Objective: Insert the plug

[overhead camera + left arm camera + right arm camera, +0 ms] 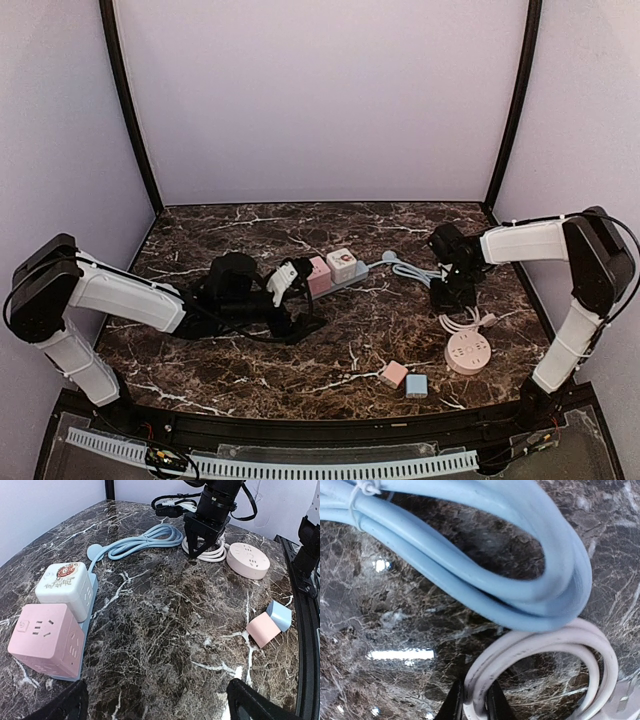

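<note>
Overhead camera, fixed above and behind the arm bases (100,385), looks down over the whole table (340,345) toward the back wall (320,100). Left wrist camera rides low over the marble, facing across it past the power strip (55,625) to the right arm (217,500). Right wrist camera points straight down at very close range on the blue cord (470,587) and white cord (485,672); both cords show in all three views.

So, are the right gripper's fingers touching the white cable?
Touching. The right wrist view shows the white cable pinched between the two dark fingers of the right gripper, with no gap on either side.
</note>
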Controlling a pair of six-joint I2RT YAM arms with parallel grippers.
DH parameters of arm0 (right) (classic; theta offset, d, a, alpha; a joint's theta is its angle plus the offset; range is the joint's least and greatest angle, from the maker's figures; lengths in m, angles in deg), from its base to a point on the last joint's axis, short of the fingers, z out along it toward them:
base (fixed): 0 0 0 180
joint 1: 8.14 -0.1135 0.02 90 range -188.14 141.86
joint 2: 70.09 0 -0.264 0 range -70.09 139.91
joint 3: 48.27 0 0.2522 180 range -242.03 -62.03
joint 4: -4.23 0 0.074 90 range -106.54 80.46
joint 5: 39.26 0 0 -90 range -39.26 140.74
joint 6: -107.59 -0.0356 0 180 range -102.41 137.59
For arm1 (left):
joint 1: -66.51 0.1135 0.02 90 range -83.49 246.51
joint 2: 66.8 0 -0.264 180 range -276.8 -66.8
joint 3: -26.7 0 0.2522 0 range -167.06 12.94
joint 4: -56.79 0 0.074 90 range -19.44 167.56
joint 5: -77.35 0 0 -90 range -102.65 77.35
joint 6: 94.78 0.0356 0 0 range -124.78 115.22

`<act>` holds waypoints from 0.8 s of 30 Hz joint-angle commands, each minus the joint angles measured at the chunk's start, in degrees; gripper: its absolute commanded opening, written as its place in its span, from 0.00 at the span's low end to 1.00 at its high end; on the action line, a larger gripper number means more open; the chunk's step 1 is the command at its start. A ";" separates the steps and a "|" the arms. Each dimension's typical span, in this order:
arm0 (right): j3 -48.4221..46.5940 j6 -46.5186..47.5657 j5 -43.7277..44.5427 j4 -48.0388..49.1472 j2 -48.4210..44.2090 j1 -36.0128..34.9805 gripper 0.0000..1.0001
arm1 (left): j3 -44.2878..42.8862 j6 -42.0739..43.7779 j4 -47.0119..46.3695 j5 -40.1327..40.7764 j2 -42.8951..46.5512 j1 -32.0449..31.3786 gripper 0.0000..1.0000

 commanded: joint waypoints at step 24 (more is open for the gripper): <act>-9.91 8.36 -18.27 5.72 13.38 -14.31 0.00 | 0.08 1.66 -0.39 2.41 -1.38 1.31 0.96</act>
